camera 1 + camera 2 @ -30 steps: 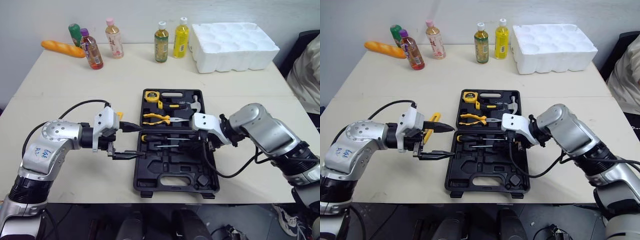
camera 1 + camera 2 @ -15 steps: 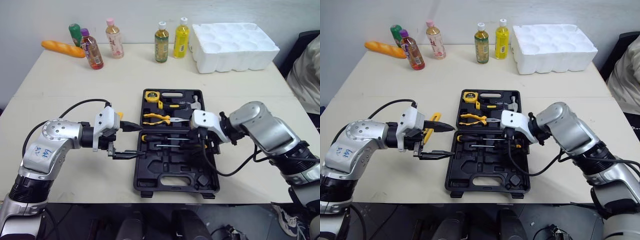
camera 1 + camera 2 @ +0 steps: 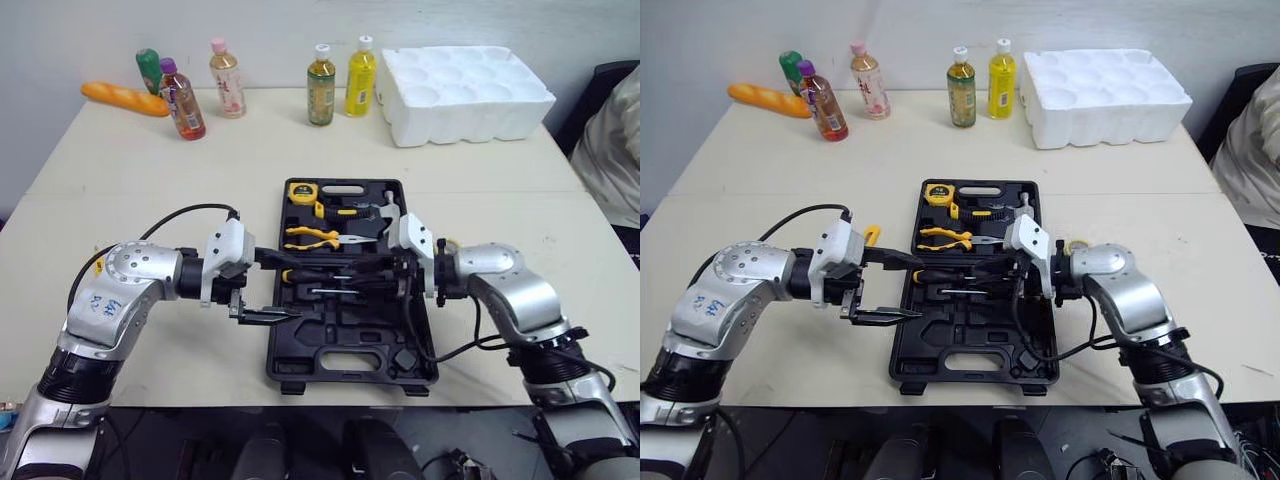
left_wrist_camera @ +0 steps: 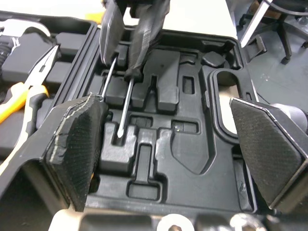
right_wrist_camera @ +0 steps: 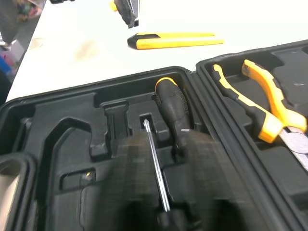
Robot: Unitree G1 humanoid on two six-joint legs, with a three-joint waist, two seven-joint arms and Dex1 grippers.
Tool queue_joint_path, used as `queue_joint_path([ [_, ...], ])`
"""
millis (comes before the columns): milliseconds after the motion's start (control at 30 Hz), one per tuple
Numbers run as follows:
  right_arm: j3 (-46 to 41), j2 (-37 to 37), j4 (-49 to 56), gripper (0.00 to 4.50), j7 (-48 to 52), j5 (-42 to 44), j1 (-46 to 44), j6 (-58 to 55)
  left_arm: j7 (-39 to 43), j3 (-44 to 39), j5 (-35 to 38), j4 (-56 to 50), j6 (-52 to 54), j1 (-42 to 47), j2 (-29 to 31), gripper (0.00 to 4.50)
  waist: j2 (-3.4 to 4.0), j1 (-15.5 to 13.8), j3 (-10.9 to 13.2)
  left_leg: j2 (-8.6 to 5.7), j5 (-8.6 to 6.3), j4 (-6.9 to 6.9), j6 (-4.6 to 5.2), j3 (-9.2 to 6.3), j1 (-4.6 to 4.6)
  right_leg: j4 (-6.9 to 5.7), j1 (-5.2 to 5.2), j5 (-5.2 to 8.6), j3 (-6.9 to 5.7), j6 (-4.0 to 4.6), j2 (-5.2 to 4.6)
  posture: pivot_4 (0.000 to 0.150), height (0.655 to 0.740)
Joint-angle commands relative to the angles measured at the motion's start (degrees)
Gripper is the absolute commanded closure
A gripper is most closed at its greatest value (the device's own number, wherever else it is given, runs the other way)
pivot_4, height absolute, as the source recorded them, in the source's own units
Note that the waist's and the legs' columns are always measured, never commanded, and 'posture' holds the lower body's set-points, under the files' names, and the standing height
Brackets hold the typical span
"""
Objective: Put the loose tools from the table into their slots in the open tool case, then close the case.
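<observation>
We are looking at two arms of rounded silver-grey metal shells joined by black ribbed collars [image 3: 72,372], the left arm [image 3: 128,288] wearing blue handwritten marks [image 3: 103,303] on its shell and the right arm [image 3: 512,292] looking plain. Each wrist is carrying a white angular plastic housing [image 3: 225,262], and a thin black cable [image 3: 185,211] is looping from each housing back along its arm. We are seeing the left gripper [image 3: 912,288] ending in long black fingers [image 4: 79,144] whose wedge-shaped pads are showing a fine woven texture and a worn, cracked edge, while the right gripper [image 3: 395,282] is showing black as well.
</observation>
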State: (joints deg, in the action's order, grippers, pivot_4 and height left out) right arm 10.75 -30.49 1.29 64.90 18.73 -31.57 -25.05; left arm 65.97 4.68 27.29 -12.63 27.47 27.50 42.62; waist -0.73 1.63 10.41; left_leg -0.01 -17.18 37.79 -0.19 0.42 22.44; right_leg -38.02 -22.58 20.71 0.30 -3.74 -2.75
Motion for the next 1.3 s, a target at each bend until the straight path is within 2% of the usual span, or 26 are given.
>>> queue_joint_path([
  [33,0.11,-0.79,-0.26,4.48,-0.44,-1.35,1.04,1.43,0.28,-0.53,-0.01,-0.46,-0.86,1.09,-0.09,0.00,0.00,-0.01,0.00,0.00,0.00,0.00,0.00,0.00,0.00,0.00,0.01,0.00,0.01,0.00,0.00,0.150,0.7400],
  [267,3.15,-1.77,-5.39,4.48,-4.88,-7.75,1.07,-0.23,0.74,-0.45,-0.51,0.69,-1.62,1.49,-0.37,0.00,-0.02,0.08,-0.02,0.01,0.00,0.05,0.00,0.00,-0.09,0.03,0.06,0.00,0.03,0.00,0.01,0.150,0.7400],
  [433,8.50,-5.70,-3.17,4.48,-1.06,-9.60,4.03,-3.66,1.06,-0.28,-0.65,1.19,-1.96,1.80,-0.68,0.00,-0.12,-0.08,-0.10,0.00,-0.06,0.12,0.09,0.00,-0.22,0.06,0.20,0.00,0.04,0.00,0.00,0.150,0.7400],
  [567,10.02,-6.05,-2.67,4.48,-2.55,-10.96,4.69,-4.11,1.47,0.00,-1.08,1.87,-2.63,1.82,-0.82,0.00,-0.41,-0.18,-0.37,0.00,-0.11,0.12,0.09,-0.08,-0.23,0.09,0.27,0.00,0.02,0.00,-0.01,0.150,0.7400],
  [833,7.66,-4.99,-1.88,4.48,-5.12,-10.54,5.06,-1.91,1.71,0.50,-1.60,3.01,-3.56,2.11,-1.48,0.00,-0.48,-0.09,-0.57,0.00,-0.28,0.10,0.27,-0.12,-0.67,0.30,0.77,0.00,0.00,0.00,-0.03,0.150,0.7400],
  [900,5.93,-4.80,-0.84,4.48,-6.07,-10.11,5.11,0.67,0.93,-0.08,-1.41,3.24,-3.14,1.50,-1.63,0.00,-0.48,-0.09,-0.57,0.00,-0.32,-0.05,0.30,-0.11,-1.04,0.42,1.13,0.01,0.00,0.01,-0.03,0.150,0.7400],
  [1000,1.72,-5.15,3.24,4.48,-6.60,-6.63,5.51,-0.27,-1.53,-2.48,-0.33,2.70,-1.46,-0.86,-1.48,0.00,-0.47,-0.07,-0.56,0.00,-0.32,-0.11,0.30,-0.11,-1.09,0.46,1.16,0.01,0.01,0.02,-0.04,0.150,0.7400],
  [1100,-4.48,-8.58,9.73,3.61,-5.19,-0.45,7.23,-6.02,-4.70,-7.40,1.53,0.58,0.82,-6.42,-0.39,0.00,-0.23,-0.09,-0.41,0.00,-0.32,-0.20,0.30,-0.10,-1.01,0.45,1.06,0.01,0.01,0.02,-0.05,0.150,0.7400],
  [1200,-19.51,-16.30,15.79,2.35,-2.78,8.68,13.30,-13.51,-9.88,-20.15,3.81,-2.84,4.79,-20.19,0.69,0.00,-0.02,-0.05,-0.25,0.01,-0.31,-0.32,0.29,-0.11,-0.87,0.44,0.97,0.01,0.01,0.02,-0.06,0.150,0.7400],
  [1300,-30.12,-22.45,14.44,0.94,-1.20,10.07,20.16,-14.47,-13.86,-33.13,7.04,-4.62,8.23,-31.40,-0.64,0.00,-0.02,-0.03,-0.24,0.06,-0.32,-0.66,0.30,-0.10,-0.92,0.65,0.99,0.01,-0.01,0.02,-0.05,0.150,0.7400],
])
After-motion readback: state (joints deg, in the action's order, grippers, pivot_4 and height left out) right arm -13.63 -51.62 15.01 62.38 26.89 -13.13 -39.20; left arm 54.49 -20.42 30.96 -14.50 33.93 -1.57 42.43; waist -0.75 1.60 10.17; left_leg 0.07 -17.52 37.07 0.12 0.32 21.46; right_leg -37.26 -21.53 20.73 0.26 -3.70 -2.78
